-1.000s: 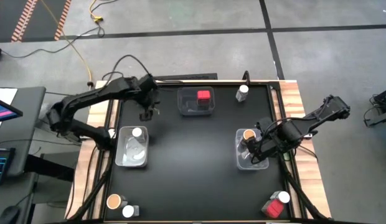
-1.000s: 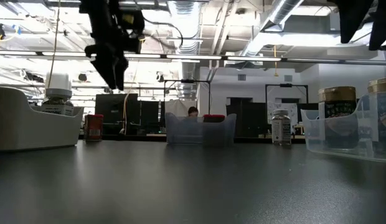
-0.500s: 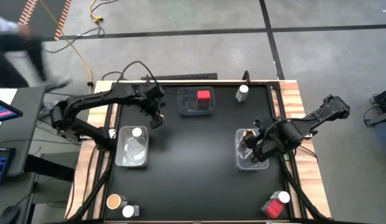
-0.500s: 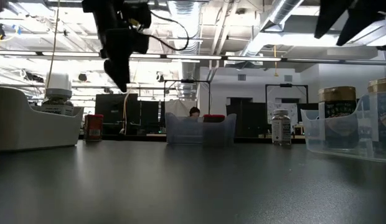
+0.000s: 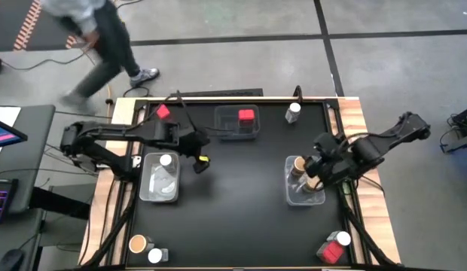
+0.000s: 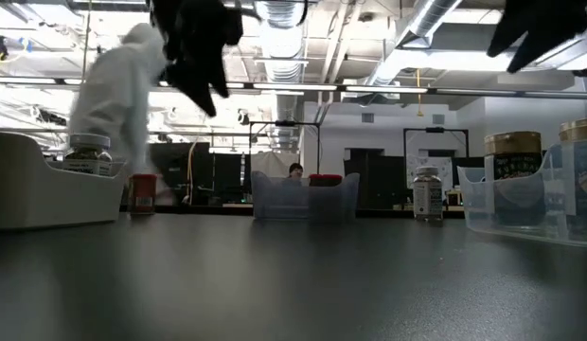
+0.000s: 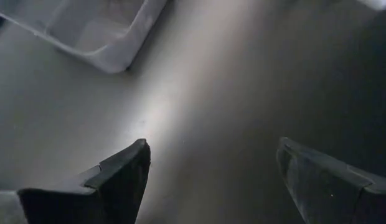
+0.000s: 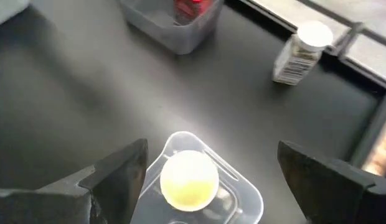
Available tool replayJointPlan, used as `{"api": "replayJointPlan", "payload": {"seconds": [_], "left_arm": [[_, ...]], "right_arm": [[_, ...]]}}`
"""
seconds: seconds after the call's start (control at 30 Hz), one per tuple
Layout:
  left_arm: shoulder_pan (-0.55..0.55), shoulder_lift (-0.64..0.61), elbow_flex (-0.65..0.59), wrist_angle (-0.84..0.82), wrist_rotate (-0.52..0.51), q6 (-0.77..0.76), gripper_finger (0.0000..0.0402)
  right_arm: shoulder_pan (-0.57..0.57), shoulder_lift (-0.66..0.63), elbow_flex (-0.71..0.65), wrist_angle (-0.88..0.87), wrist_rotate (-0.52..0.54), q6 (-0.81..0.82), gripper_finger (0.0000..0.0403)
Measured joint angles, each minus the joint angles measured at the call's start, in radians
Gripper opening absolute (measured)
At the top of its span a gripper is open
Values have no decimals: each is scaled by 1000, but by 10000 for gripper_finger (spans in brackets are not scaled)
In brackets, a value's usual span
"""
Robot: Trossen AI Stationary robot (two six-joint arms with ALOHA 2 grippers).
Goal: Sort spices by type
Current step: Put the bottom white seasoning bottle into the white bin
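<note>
Spices: tan-lidded jar (image 5: pixel 300 163) sits in right bin (image 5: pixel 303 197); central tabletop (image 5: pixel 233 196) unobstructed. Left gripper (image 5: pixel 199 161), jaws apart and empty, has advanced inward; right gripper (image 5: pixel 318 160), jaws apart, withdrew above jar

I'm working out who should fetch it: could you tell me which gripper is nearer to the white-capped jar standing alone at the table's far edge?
Right. The right gripper hovers above the right-hand bin, fairly near the white-capped jar. The left gripper is over bare table beside the left bin, farther away.

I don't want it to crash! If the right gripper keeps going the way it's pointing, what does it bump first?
Probably the tan-lidded jar in the clear bin, right between the open right gripper's fingers.
</note>
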Motion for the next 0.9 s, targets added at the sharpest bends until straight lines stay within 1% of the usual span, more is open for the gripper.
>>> {"api": "replayJointPlan", "payload": {"seconds": [0.13,0.23,0.33,0.43,0.5,0.6,0.9], "left_arm": [[-79,-2,64,-11,-82,-157,333],[-134,-2,120,-81,-128,-262,333],[-185,-2,168,-164,-148,-343,333],[-235,-2,204,-235,-152,-414,333],[-270,-2,219,-262,-152,-450,333],[-328,-2,230,-285,-152,-477,333],[-524,-1,234,-289,-151,-528,333]], "right_arm": [[-18,-175,-150,168,-7,-131,384],[-63,-276,-225,266,-44,-231,384],[-116,-363,-283,349,-113,-319,384],[-168,-436,-322,399,-201,-347,384],[-191,-465,-331,403,-230,-341,384],[-206,-491,-343,402,-236,-305,384],[-207,-491,-342,404,-236,-242,384]]}}
